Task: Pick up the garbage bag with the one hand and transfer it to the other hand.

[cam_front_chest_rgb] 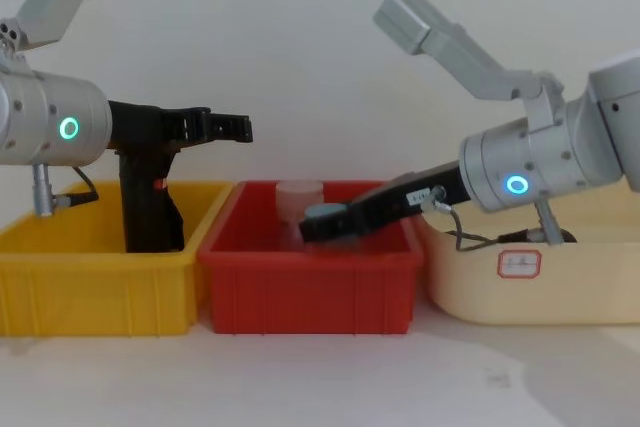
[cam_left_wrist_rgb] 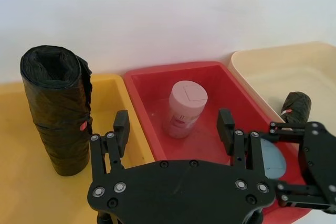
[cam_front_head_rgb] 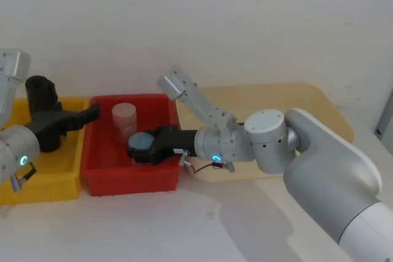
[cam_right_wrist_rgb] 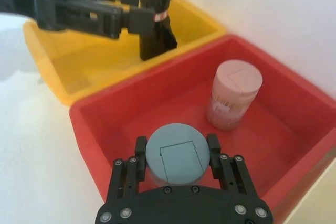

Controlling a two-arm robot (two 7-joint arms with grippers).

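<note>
The garbage bag [cam_left_wrist_rgb: 58, 114] is a tall black roll with a wrinkly top and a small red mark, standing upright in the yellow bin [cam_left_wrist_rgb: 21, 182]; it also appears as the dark roll [cam_front_head_rgb: 43, 108] [cam_front_chest_rgb: 150, 209]. My left gripper [cam_left_wrist_rgb: 173, 124] [cam_front_chest_rgb: 238, 127] is open and holds nothing. It hovers beside the bag near its top, and its fingers point over the red bin [cam_front_head_rgb: 129, 182]. My right gripper [cam_right_wrist_rgb: 176, 150] [cam_front_head_rgb: 138, 148], with a white label strip, sits inside the red bin, shut on a grey-lidded jar [cam_right_wrist_rgb: 177, 153].
A pale pink jar [cam_left_wrist_rgb: 185, 108] [cam_right_wrist_rgb: 233, 95] stands in the red bin behind the grey-lidded one. A beige tray [cam_front_head_rgb: 295, 108] lies to the right, with a shorter black roll [cam_left_wrist_rgb: 296, 106] lying in it. A white wall rises close behind the bins.
</note>
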